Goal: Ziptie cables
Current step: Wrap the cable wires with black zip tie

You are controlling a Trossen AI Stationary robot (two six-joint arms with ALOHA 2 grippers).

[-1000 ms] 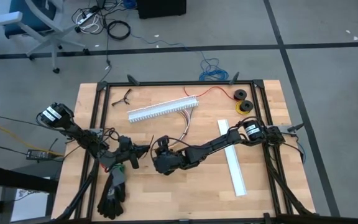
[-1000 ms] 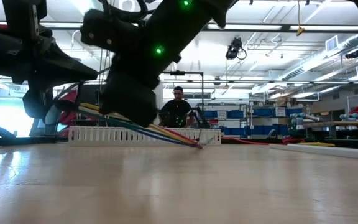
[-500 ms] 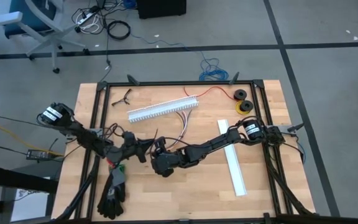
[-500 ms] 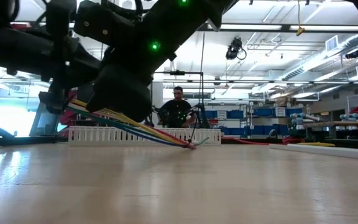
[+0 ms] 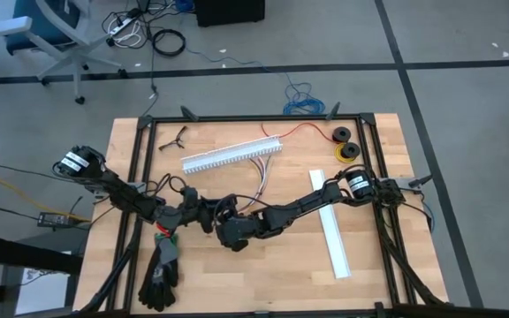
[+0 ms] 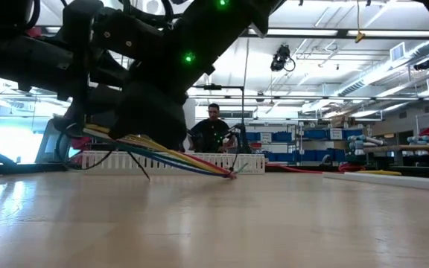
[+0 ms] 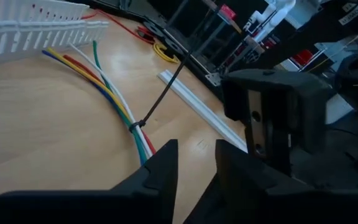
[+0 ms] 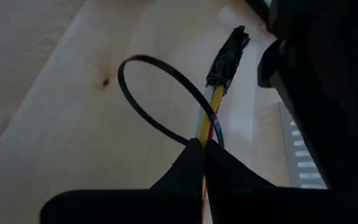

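Note:
The cables [image 5: 256, 172] are a bundle of yellow, green, blue, red and white wires running from the white slotted channel [image 5: 232, 154] toward the table's middle. In the left wrist view a tight black ziptie [image 7: 138, 126] with a long tail binds them. Their dark connector end [image 8: 230, 55] passes through a loose black ziptie loop [image 8: 148, 68]. My right gripper [image 5: 228, 221] is shut on the bundle. My left gripper [image 5: 203, 215] hovers close beside it at the connector end, its fingers a narrow gap apart [image 7: 196, 168] with nothing seen between them. My right gripper pinches the cables between its two fingers a short way back from the connector end [image 8: 205, 134]. The wires run on forward past the fingertips. In the low view the bundle [image 6: 185, 158] slants down from the hold to the table, so the held end is lifted.
A white plastic strip [image 5: 332, 225] lies to the right under the right arm. Black gloves [image 5: 160, 274] sit near the front left edge. Wire spools [image 5: 345, 146] and a long red wire are at the far right. A person [image 6: 213, 130] sits beyond the table.
My left gripper has moved toward the table's right, closing in on my right gripper and the cables' connector end. My right gripper has kept its hold and hardly moved. In the low view a thin black tail now hangs down to the table.

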